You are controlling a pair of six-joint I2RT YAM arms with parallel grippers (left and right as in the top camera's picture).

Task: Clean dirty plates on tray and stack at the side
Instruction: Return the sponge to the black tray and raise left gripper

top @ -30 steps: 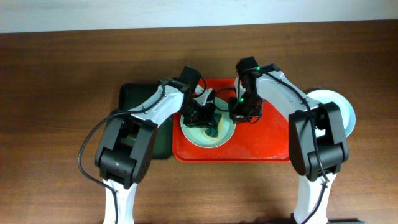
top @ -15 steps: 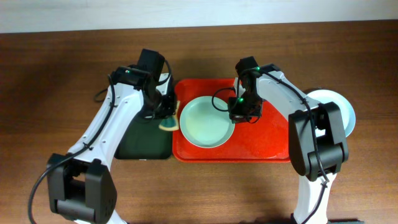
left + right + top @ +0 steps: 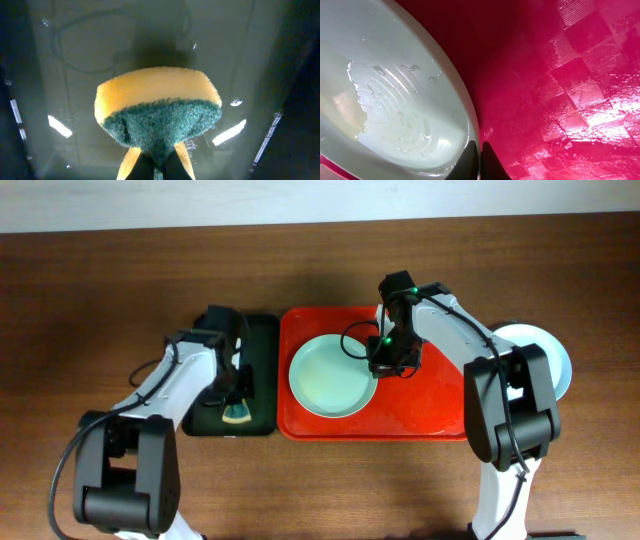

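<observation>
Right fingers (image 3: pixel 478 156) pinch the plate (image 3: pixel 395 85) by its rim. It lies wet on the tray (image 3: pixel 560 75) just ahead of them, so a quick lift could slip it loose. Left fingers (image 3: pixel 156 162) clamp the sponge (image 3: pixel 157 105) over the dark tray (image 3: pixel 262 330).

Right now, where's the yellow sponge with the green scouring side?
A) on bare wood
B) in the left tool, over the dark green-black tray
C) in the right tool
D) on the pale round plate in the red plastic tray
B: the left tool pinches the yellow-and-green sponge over the dark green-black plastic tray.
</observation>
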